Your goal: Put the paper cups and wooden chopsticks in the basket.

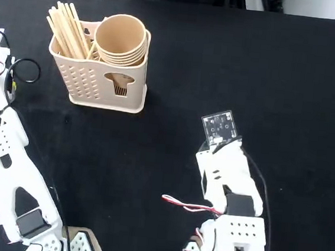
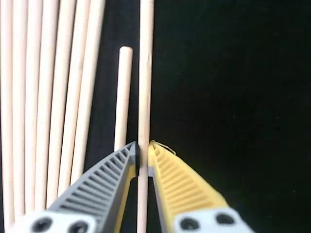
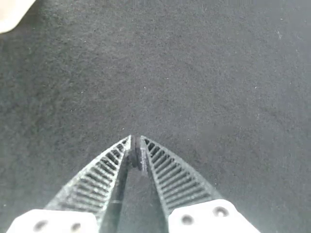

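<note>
We see the left gripper [image 2: 143,149] clamped on one wooden chopstick [image 2: 145,73], with loose chopsticks [image 2: 53,97] just beside it; it sits to the left of the basket [image 1: 97,86]. The basket holds stacked paper cups [image 1: 121,38] and a chopstick bundle [image 1: 67,30]. Right of the basket, the right gripper [image 3: 136,145] is pressed together on nothing, over the worktop [image 1: 278,83].

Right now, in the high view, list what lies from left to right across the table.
arm at the edge → chopsticks → stack of paper cups → other arm. The basket holds the chopsticks and cups and spans both, so it is left out.
</note>
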You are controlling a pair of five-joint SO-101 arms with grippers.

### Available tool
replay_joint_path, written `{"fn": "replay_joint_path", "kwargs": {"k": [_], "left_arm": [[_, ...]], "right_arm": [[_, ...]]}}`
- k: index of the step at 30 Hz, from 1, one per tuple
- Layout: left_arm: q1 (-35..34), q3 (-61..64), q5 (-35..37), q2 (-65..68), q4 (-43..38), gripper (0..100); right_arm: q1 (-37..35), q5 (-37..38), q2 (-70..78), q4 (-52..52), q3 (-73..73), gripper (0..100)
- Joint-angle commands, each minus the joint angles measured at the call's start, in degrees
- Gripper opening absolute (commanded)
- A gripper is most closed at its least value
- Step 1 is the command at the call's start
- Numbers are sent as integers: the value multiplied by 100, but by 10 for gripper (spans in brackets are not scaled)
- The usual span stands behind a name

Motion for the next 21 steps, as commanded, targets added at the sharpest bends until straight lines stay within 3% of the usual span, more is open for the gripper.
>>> {"fn": "replay_joint_path", "kwargs": {"k": [1, 13, 19, 21], "left_arm": [[-497, 532, -202, -97, 70, 30], [-787, 3301, -756, -1908, 26, 30], [-892, 3521, -747, -2057, -255, 41], [-971, 3521, -738, -2119, -255, 88]], "right_arm": [[-62, 26, -84, -141, -22, 11], [-62, 26, -84, -132, -22, 11], [-53, 26, -84, -123, 4, 11], [-62, 26, -84, -132, 4, 11]]}}
